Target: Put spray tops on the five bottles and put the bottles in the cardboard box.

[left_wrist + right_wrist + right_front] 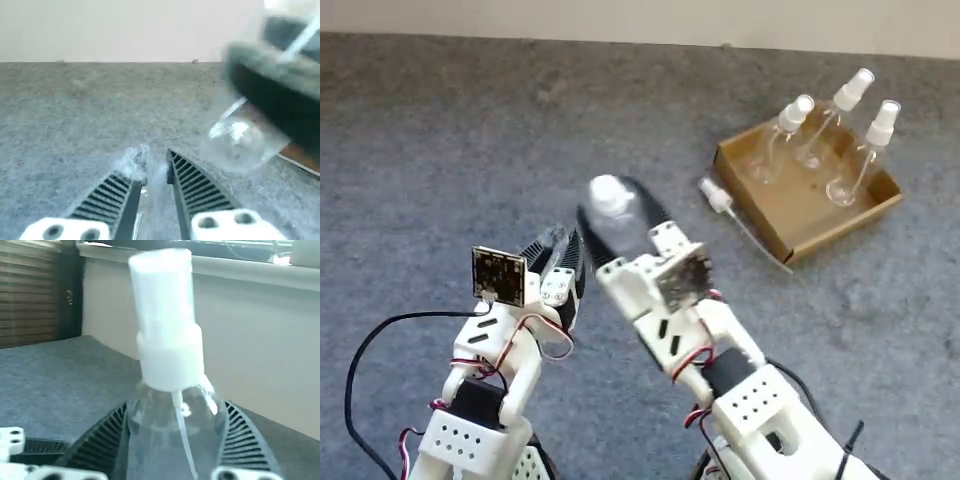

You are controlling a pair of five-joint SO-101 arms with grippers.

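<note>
A grey carpeted table holds a shallow cardboard box far off on the right arm's side. Three bottles with white spray tops lie inside it. A loose spray top with its thin tube lies on the carpet just beside the box's near edge.

From the left wrist, the right arm's raised load crosses in front of the box, leaving only a brown corner visible. The load itself is a dark and glassy blur there. In the right wrist view the lower body of the clear bottle is cut off.

The right gripper is clamped around this clear bottle, one black ribbed finger on each side. The bottle is held upright above the carpet, between the two arms and well apart from the box. A white spray top sits on its neck.

The left gripper hangs low over the carpet beside the right one. A pale glassy smear blurs its tip, so it cannot be told whether it grips anything.
</note>
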